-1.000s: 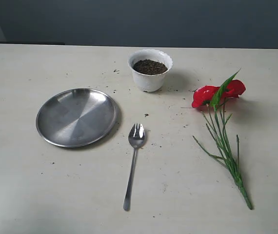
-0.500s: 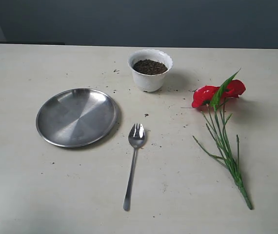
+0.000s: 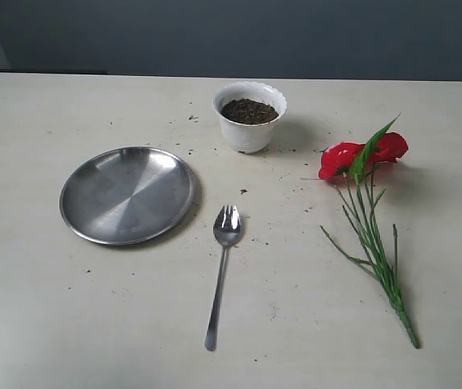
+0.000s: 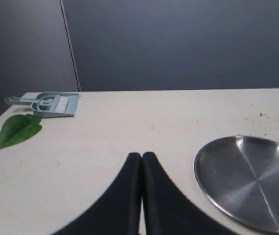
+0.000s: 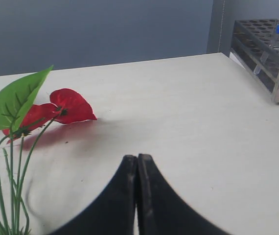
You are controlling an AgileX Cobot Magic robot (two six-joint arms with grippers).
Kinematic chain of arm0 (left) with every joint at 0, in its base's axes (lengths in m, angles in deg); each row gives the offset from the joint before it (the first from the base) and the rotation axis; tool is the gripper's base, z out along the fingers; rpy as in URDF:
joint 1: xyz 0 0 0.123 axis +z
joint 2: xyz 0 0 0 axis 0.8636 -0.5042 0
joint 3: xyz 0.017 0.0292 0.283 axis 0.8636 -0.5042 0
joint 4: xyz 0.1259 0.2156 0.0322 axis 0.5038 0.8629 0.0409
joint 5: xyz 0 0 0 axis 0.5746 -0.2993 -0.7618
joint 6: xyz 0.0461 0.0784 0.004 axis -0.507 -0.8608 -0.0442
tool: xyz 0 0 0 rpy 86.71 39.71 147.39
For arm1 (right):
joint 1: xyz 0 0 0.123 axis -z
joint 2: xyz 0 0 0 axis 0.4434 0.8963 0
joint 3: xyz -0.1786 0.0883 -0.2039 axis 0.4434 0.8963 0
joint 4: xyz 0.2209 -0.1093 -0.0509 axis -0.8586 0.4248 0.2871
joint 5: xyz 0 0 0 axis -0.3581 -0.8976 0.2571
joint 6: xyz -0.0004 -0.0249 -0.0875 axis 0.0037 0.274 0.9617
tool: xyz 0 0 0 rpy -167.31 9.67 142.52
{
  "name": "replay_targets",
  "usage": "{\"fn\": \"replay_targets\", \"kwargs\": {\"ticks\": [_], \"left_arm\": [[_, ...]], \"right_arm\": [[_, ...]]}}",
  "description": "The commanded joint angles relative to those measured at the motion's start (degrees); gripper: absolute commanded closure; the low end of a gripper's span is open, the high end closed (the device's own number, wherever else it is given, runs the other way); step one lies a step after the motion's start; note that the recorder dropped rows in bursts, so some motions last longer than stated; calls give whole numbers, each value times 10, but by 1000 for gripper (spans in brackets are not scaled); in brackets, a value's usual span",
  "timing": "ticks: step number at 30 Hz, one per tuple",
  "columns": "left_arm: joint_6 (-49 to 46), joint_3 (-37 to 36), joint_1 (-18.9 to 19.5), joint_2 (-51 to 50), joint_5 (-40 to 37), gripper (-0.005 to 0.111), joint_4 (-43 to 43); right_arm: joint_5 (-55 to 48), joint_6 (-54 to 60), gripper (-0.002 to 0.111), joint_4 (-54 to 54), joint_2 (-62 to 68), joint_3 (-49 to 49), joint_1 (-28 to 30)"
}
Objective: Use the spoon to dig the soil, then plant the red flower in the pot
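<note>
A pale cream table stands before a dark grey-blue wall in soft light

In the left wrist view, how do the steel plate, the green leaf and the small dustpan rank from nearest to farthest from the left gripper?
1. Steel plate, close beside the left gripper.
2. Green leaf, out by the table edge.
3. Dustpan, beyond the leaf, at the far corner.

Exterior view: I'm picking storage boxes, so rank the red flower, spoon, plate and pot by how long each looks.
1. red flower, petals to stem tip: longest.
2. spoon and plate: about alike, not ranked.
3. pot: smallest, though it sits farthest back, which shrinks it.
</note>
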Motion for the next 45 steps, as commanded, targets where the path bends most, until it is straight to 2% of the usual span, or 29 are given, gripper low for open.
{"fn": "replay_targets", "kwargs": {"ticks": [1,7,19,22,31,37,45], "left_arm": [[1,62,-3,-45,-22,106,5],[1,133,-3,-110,-39,106,-6],[1,201,-3,-116,-63,106,-68],[1,208,-3,-116,-85,106,-82],[1,208,-3,-116,-87,106,-94],[1,208,-3,-116,-48,106,-94],[1,208,-3,-116,-38,106,-92]], "right_arm": [[3,0,109,0,-2,1,2],[3,0,109,0,-2,1,2],[3,0,109,0,-2,1,2],[3,0,109,0,-2,1,2],[3,0,109,0,-2,1,2],[3,0,109,0,-2,1,2],[3,0,109,0,-2,1,2]]}}
